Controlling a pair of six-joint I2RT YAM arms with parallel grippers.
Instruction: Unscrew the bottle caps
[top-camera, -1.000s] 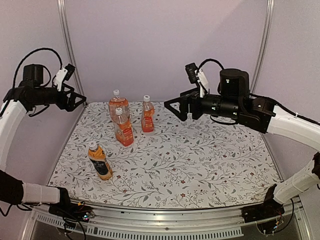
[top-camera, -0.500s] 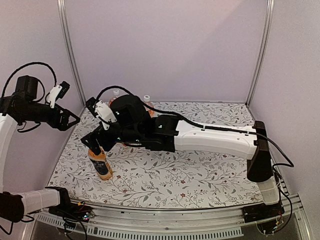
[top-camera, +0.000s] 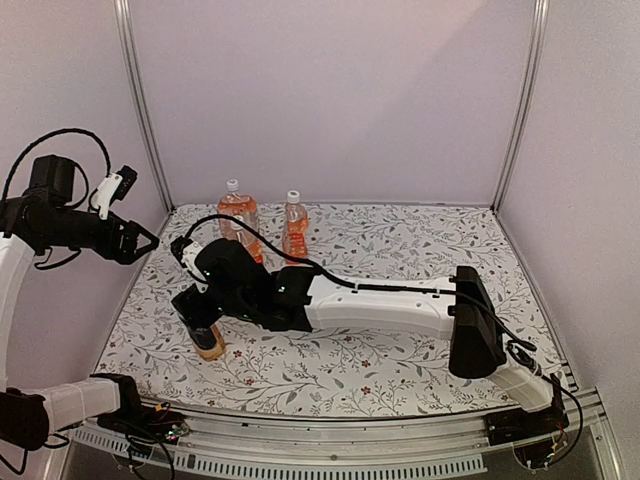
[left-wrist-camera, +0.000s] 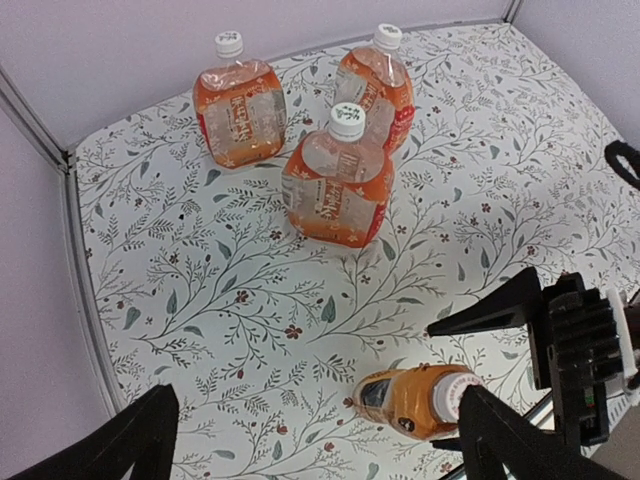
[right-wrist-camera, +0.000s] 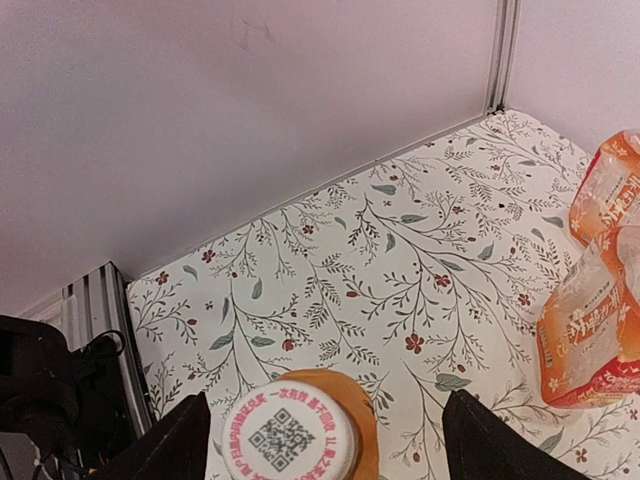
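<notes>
Bottle caps (right-wrist-camera: 288, 437) are looking small, stiff and likely slick — the right gripper (right-wrist-camera: 325, 410) is hovering, jaws spread, astride one, calling for a firm pinch on its rim.

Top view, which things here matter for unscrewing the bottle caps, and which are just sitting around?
Job in hand: the white bottle caps on three red-labelled bottles and one dark-labelled bottle; right gripper, open either side of that bottle's cap; left gripper, open, off to the side.
Just there: floral table cover; frame posts; purple walls.
</notes>
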